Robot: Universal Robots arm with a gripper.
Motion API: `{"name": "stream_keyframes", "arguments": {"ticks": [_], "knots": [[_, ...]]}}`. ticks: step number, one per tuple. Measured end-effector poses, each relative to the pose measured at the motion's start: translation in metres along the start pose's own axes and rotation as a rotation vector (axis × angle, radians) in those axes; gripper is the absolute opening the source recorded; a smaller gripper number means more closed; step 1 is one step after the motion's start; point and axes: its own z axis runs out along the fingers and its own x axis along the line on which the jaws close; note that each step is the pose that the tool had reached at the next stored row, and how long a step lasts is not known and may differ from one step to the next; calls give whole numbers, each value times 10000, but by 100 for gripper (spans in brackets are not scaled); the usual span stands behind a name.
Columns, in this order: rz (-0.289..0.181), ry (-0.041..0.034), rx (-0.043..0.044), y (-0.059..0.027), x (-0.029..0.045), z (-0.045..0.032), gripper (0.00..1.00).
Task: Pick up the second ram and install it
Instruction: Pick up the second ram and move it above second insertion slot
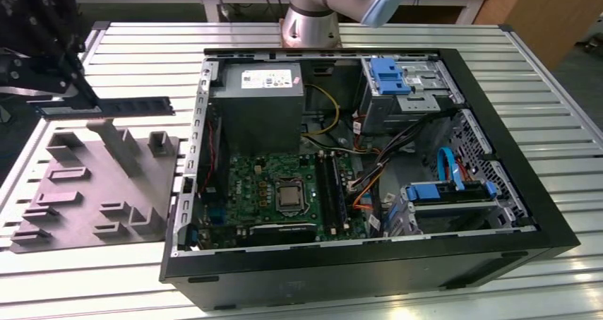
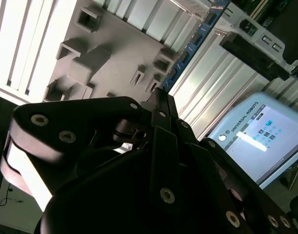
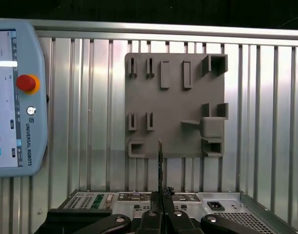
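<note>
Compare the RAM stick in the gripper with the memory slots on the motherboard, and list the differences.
Place: the second ram is held off the table by the gripper, outside the case near the grey fixture. The memory slots are fixed to the motherboard inside the case.
Direction: in the exterior view the second ram runs left to right, while the memory slots run crosswise to it.
Both are long, narrow and dark.

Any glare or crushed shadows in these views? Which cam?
Second wrist view: table slats blown out white, gripper holding the second ram a near-black silhouette. First wrist view: streaky glare on the slats, teach pendant screen washed bright. Exterior view: uneven light, glare on the slats, computer case interior dimmer.
</note>
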Motion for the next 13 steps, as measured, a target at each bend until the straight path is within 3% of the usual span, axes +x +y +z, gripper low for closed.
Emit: {"name": "stream_keyframes", "arguments": {"ticks": [13], "knots": [[0, 0, -1, -448, 3, 5, 12]]}}
